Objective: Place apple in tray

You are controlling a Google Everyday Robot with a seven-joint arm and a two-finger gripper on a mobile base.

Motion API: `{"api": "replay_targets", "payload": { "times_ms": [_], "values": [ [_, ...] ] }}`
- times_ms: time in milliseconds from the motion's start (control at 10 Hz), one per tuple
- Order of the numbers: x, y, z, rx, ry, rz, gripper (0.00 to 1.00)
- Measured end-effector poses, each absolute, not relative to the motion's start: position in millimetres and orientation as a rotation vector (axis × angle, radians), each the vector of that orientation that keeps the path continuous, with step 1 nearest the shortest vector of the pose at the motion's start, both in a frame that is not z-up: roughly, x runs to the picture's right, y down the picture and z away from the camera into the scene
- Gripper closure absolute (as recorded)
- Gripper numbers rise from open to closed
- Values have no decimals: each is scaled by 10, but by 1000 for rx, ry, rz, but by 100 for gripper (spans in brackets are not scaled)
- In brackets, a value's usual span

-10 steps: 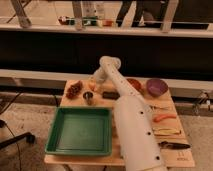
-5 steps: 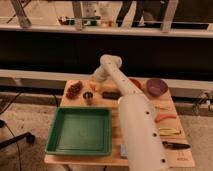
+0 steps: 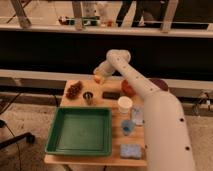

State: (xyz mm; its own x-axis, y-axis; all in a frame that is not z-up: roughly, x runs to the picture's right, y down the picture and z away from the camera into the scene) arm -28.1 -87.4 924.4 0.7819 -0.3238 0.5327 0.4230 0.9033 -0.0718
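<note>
The apple [image 3: 98, 78], small and yellow-orange, is at the back of the wooden table [image 3: 115, 157], just above its far edge. My gripper [image 3: 100, 75] hangs from the white arm's wrist and is shut on the apple, holding it slightly off the tabletop. The green tray [image 3: 80, 131] lies at the front left of the table, nearer the camera than the apple and a little to the left. Nothing is in it.
A dark red grape bunch [image 3: 75, 90], a small dark cup [image 3: 88, 97] and a black block [image 3: 111, 95] lie between apple and tray. An orange-red bowl [image 3: 127, 88], white cup [image 3: 124, 104], clear glass [image 3: 137, 115] and blue sponge [image 3: 131, 151] stand right of the tray.
The arm's elbow has risen and swung to the right. The gripper and the apple have come up a little from the tabletop.
</note>
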Motion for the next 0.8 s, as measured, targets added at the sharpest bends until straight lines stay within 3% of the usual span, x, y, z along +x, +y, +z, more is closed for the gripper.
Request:
{"api": "replay_targets", "payload": {
  "times_ms": [400,800],
  "values": [
    [-248,-487,8667,-227,-579,-406,83],
    [-467,-138,7786,-292,-705,-475,83]
  ]
}}
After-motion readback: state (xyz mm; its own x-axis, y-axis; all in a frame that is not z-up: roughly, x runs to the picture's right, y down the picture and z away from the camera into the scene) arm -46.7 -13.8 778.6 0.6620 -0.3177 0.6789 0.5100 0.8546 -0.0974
